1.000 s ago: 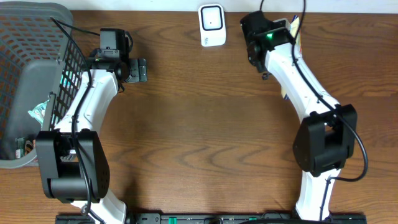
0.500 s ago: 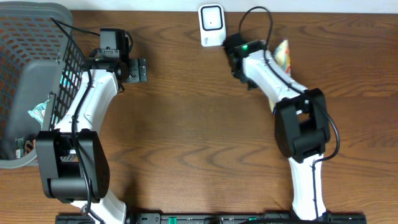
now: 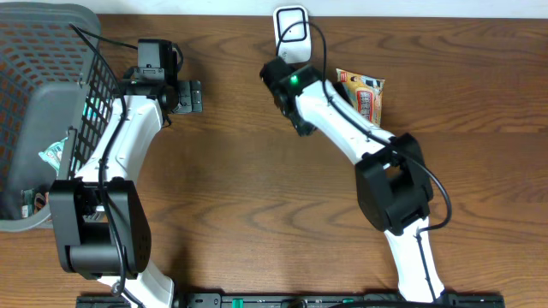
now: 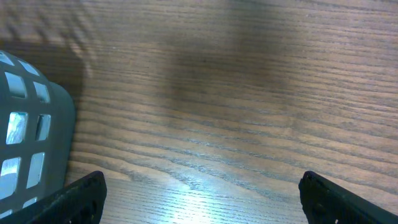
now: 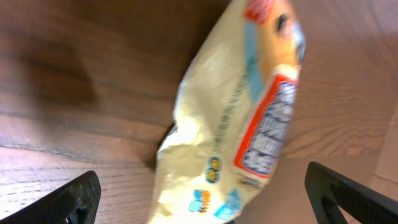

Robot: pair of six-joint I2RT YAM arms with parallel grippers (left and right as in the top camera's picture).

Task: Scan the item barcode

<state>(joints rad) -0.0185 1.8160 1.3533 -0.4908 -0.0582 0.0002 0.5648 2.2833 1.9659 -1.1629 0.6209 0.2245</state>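
The item, a yellow snack packet (image 3: 364, 94) with an orange-and-white label, lies flat on the wooden table to the right of the white scanner (image 3: 291, 32). My right arm (image 3: 295, 85) reaches across in front of the scanner. In the right wrist view the packet (image 5: 242, 118) shows blurred between the wide-apart fingers of my right gripper (image 5: 202, 180), which is open and holds nothing. My left gripper (image 3: 190, 96) is open over bare wood beside the basket, its black fingertips (image 4: 81, 196) far apart with nothing between them.
A grey mesh basket (image 3: 34, 111) fills the far left of the table, with a few packets (image 3: 51, 156) inside; its wall (image 4: 25, 149) shows at the left edge of the left wrist view. The table's back edge runs just behind the scanner.
My right arm has swung left along the back of the table and its jaws have opened. The packet it carried now lies on the table. The left arm has not moved.
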